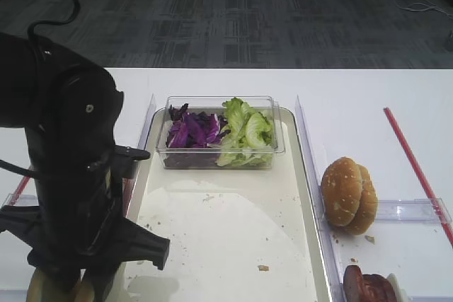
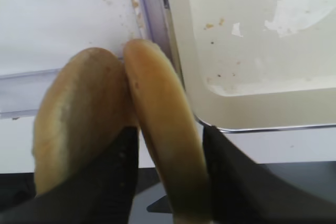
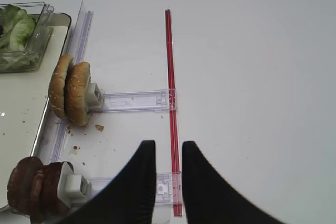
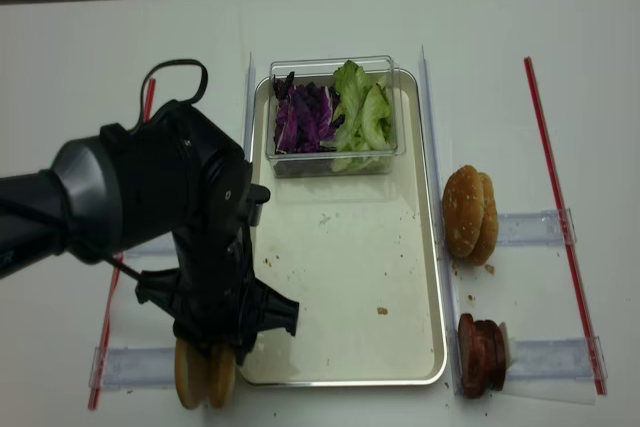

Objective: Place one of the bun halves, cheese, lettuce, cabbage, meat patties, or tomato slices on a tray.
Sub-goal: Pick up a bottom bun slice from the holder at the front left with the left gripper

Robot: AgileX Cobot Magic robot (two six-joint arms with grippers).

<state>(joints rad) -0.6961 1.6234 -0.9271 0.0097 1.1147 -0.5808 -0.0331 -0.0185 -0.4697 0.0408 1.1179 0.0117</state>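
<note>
A: Where do we find the bun halves [image 2: 157, 129]?

B: We see two of them standing on edge, side by side, just off the near left corner of the tray [image 4: 420, 277], outside its metal rim. In the left wrist view the one nearer the tray sits between the two dark fingers of the left pincer [image 2: 170, 148], and the other leans against it from the outer side.

A: And how does that pincer stand?

B: Its fingers [image 2: 118, 166] straddle the inner bun half, one at each face. We cannot tell whether they are pressing firmly, only resting against it or not both touching it yet.

A: What lies farther out?

B: The tray's whitish floor carries only crumbs. At its far end stands a clear plastic box [image 1: 276, 148] holding the cabbage [image 1: 191, 132] on the left and the lettuce [image 1: 244, 129] on the right, touching each other.

A: And to the right of the tray?

B: On the white counter [image 3: 252, 51] we see two sesame-seeded buns [image 3: 71, 93] upright in a clear holder, and nearer us the meat patties [image 3: 31, 187], also on edge in a holder. A red strip [image 3: 170, 93] runs along the counter beside them.

A: The right pincer [image 3: 169, 153]?

B: It hangs above the counter near the red strip, well apart from the food, with its fingers slightly spread and nothing between them.
</note>
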